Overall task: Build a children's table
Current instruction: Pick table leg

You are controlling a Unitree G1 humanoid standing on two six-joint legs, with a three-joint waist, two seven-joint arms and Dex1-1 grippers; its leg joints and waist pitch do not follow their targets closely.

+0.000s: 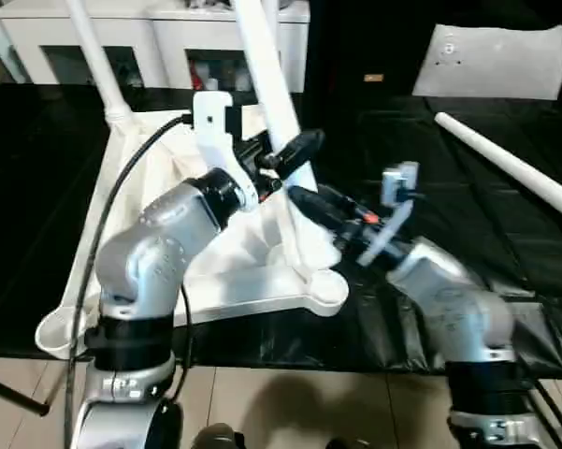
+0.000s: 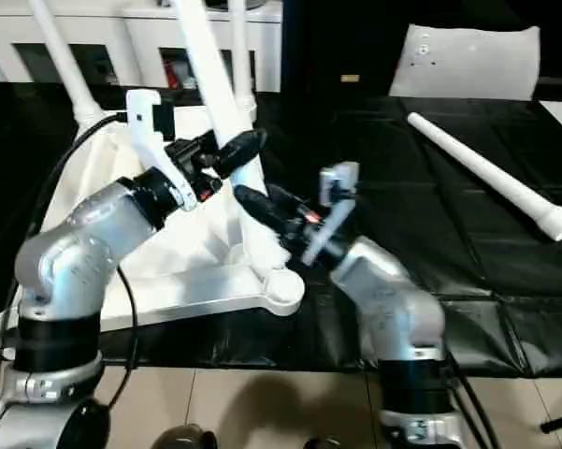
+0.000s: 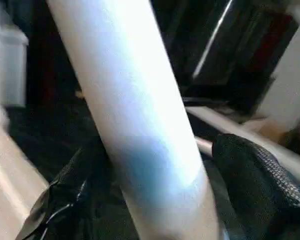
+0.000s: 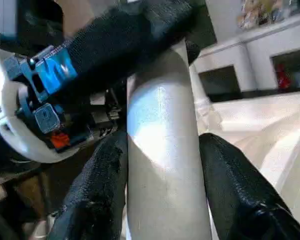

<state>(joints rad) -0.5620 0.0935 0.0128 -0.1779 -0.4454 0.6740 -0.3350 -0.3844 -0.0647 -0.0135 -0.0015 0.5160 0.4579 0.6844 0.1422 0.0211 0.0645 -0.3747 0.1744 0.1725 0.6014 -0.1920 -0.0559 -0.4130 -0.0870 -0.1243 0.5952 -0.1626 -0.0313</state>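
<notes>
1. Children's table (image 1: 252, 253): lies upside down on the black table (image 1: 468, 243), ribbed underside up, so the sockets accept legs.
2. Near-corner leg (image 1: 276, 103): the right gripper's fingers grip it, presumably for seating.
3. Loose leg (image 1: 510, 164): well apart from the children's table, unfitted.
4. Left gripper (image 1: 295, 154) above right gripper (image 1: 304, 201), open around the leg, not yet holding it.

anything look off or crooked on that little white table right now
Yes. The leg that the right gripper holds leans noticeably instead of standing square to the upturned table top; it may not be seated in its corner socket yet. The left gripper is open around it above the right gripper. One more leg lies loose on the black work table.
</notes>
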